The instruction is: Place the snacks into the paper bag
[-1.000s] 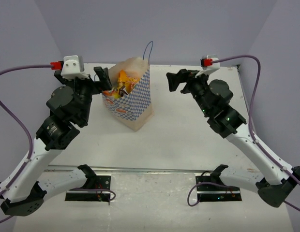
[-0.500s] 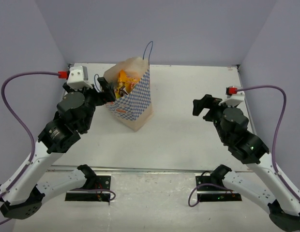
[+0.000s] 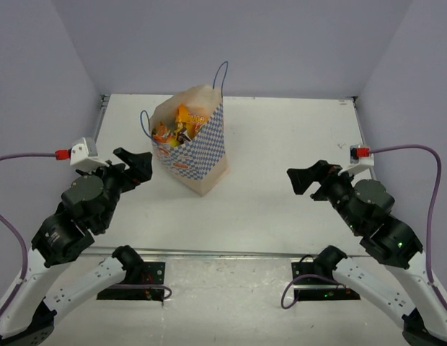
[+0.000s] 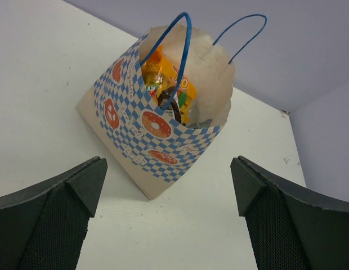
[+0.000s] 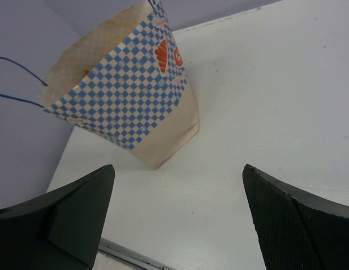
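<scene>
The paper bag [image 3: 198, 148] stands upright at the back middle of the table, checkered blue-white with orange logos and blue cord handles. Several snacks [image 3: 176, 128], yellow-orange packets and a dark one, show inside its open top. In the left wrist view the bag [image 4: 146, 124] lies ahead with snacks [image 4: 171, 93] visible inside. In the right wrist view the bag [image 5: 129, 104] is at upper left. My left gripper [image 3: 140, 164] is open and empty, left of the bag. My right gripper [image 3: 304, 179] is open and empty, well right of the bag.
The white table [image 3: 281, 144] has purple walls behind and at both sides. A metal rail [image 3: 223, 252] runs along its near edge, with two black base plates below it.
Both arms have pulled back from the bag toward the near edge. The left gripper moved away from the bag's mouth and down-left; the right gripper moved down-right. The bag stays put.
</scene>
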`<state>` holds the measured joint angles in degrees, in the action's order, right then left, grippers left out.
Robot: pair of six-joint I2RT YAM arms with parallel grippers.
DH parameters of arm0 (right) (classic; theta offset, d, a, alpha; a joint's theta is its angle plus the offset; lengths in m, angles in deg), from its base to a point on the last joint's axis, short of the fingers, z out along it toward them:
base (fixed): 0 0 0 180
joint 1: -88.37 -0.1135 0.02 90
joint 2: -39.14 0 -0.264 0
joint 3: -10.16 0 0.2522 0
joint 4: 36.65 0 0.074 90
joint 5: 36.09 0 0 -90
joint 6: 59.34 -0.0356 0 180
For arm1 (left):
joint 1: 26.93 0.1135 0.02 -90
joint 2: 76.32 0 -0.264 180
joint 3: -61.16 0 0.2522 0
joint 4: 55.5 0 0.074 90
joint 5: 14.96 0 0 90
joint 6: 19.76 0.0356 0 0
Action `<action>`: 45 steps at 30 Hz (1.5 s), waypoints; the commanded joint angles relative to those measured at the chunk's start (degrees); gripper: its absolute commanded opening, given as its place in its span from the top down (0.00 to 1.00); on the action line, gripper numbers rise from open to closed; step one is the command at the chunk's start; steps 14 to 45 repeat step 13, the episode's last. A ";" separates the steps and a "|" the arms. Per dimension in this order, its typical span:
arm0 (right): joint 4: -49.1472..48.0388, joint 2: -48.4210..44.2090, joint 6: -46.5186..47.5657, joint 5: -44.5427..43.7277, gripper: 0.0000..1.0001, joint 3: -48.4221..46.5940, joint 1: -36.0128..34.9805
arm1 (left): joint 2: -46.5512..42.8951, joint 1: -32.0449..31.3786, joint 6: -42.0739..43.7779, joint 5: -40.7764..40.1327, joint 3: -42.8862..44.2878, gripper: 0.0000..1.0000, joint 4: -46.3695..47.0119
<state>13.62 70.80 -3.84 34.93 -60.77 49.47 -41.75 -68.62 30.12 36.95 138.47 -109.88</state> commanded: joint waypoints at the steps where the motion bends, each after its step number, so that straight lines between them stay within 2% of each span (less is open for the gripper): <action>1: 1.45 -0.46 -0.57 6.67 0.01 0.39 -0.13 | -2.13 0.03 -6.46 1.17 -2.64 0.00 -1.91; 6: 2.95 -1.16 -0.74 9.05 0.01 0.65 -0.13 | -2.57 0.03 -11.12 2.66 -4.39 0.00 -7.18; 11: 3.92 -1.95 -0.57 9.49 0.01 0.92 -0.13 | -3.98 0.03 -13.67 3.28 -5.89 0.00 -7.28; 45: 4.35 -2.30 -0.30 9.23 0.01 1.09 -0.13 | -4.59 0.03 -13.93 3.37 -6.24 0.00 -6.75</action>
